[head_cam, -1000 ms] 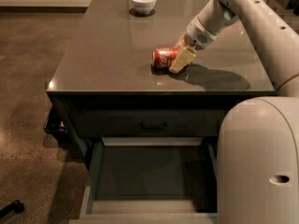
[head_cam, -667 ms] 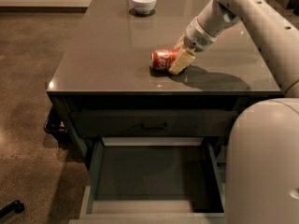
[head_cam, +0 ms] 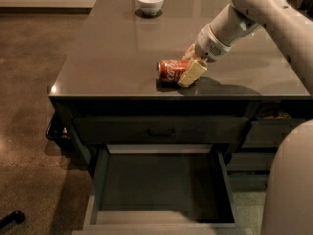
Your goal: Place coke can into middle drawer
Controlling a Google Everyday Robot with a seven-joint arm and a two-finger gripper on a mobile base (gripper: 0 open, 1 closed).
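Note:
The coke can [head_cam: 171, 71] lies on its side near the front middle of the grey counter top [head_cam: 112, 58]. My gripper [head_cam: 190, 65] is at the can's right end, coming down from the upper right. One cream finger [head_cam: 192, 72] is in front of the can and the other is behind it, closed on it. The middle drawer [head_cam: 100, 180] is pulled out below the counter, with a bare dark floor.
A white bowl [head_cam: 150, 3] stands at the back of the counter. A closed drawer front with a black bar handle [head_cam: 161, 131] is above the open drawer. My robot's white body [head_cam: 291, 190] fills the lower right. Narrower drawers [head_cam: 279, 131] are at the right.
The gripper and the can have moved together a little toward the counter's front edge. The bowl and drawer have stayed where they were.

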